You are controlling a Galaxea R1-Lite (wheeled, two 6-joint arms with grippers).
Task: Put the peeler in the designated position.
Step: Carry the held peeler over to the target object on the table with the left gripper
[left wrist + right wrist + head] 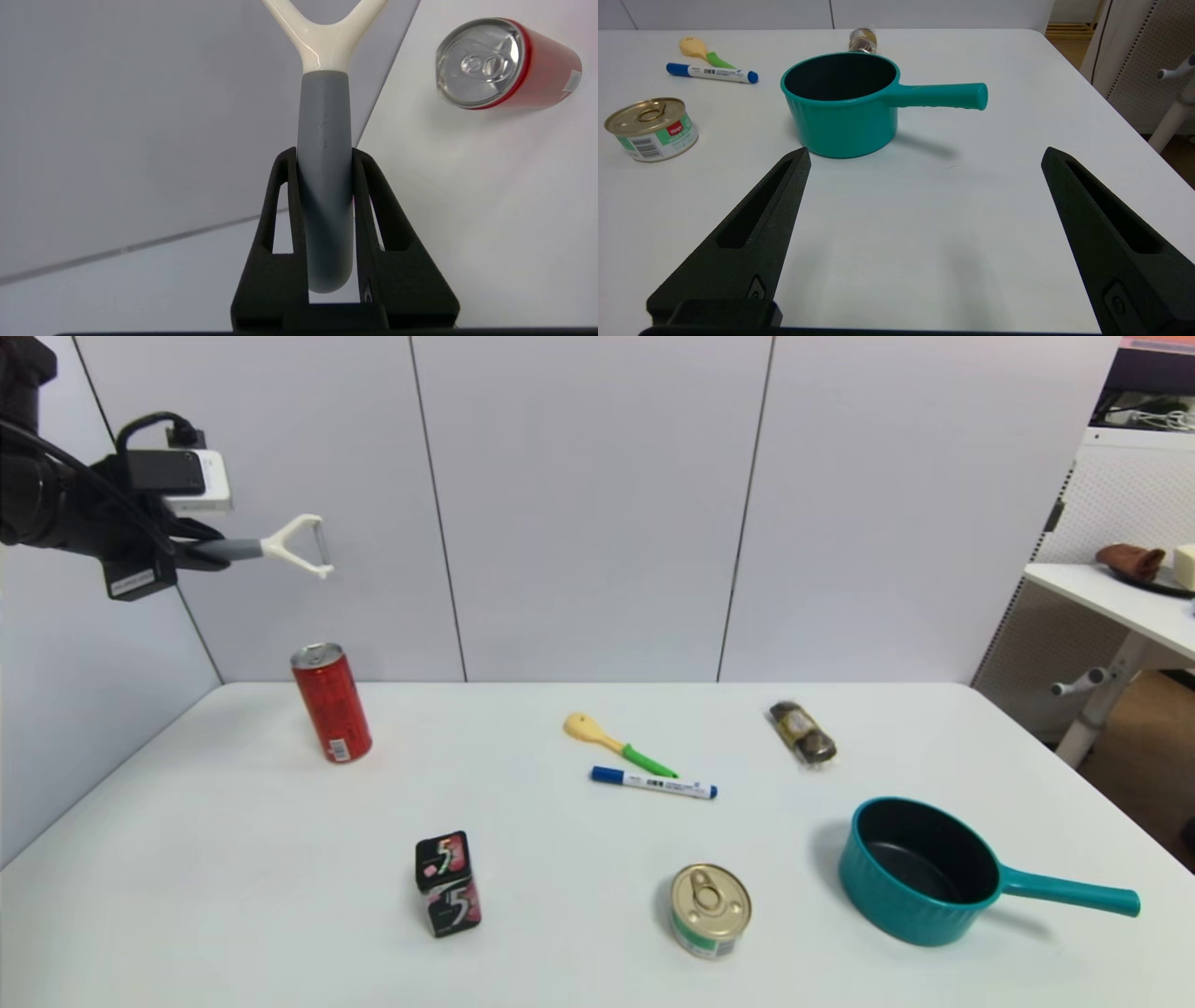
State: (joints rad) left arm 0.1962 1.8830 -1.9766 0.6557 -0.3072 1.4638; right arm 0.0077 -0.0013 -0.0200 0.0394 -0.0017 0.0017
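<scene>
The left gripper point(201, 553) clenches the peeler point(280, 547) (carry step) high above the desk point(579, 859); lowering comes next.

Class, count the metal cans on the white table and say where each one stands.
2. A tall red can stands at the far left of the table; a short gold-lidded tin sits near the front, left of the teal pot. None seems hidden.

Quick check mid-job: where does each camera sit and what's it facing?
Head: looks down at the table; left claw high at left, shut on the peeler.
Left wrist: behind its claw, on the peeler; shares the red can with head.
Right wrist: low behind the open right claw, facing the teal pot.
</scene>
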